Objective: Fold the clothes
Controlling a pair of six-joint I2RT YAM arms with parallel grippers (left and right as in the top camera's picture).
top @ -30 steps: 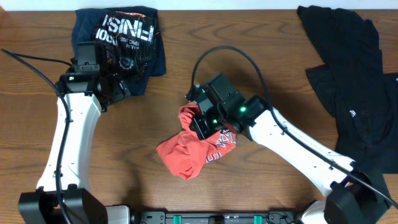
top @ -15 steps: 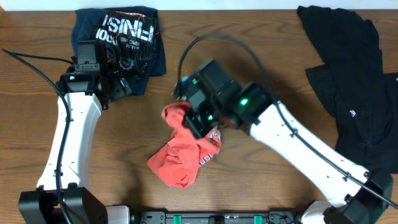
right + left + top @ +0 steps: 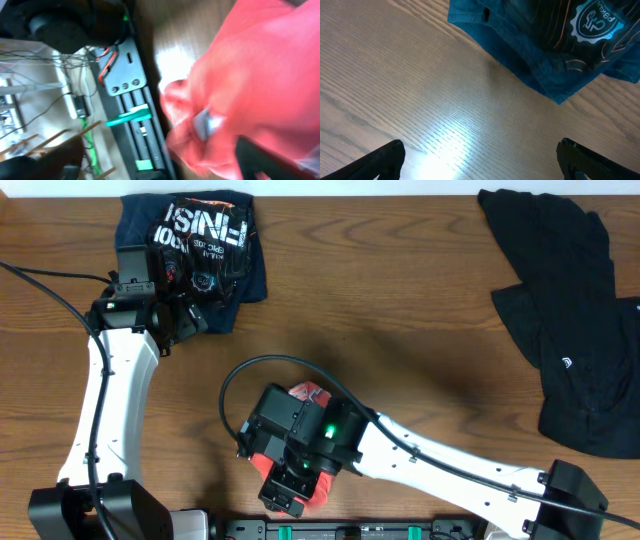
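the coral-red t-shirt is bunched at the near edge of the table, largely covered by the right gripper; its jaws are seen apart, though blurred, probably to let the cloth drop; the left gripper is held spread wide beside the navy shirt, clear of the work

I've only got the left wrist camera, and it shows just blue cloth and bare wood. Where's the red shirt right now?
Observer: The red shirt is bunched near the front edge of the table, mostly hidden under the right arm.
Operator: Is the right hand gripping it?
Observer: The right wrist view is blurry, but the right hand has its fingers spread wide, with red cloth just ahead of them.
Operator: Anything else left to fold?
Observer: A black shirt lies rumpled at the far right of the table.
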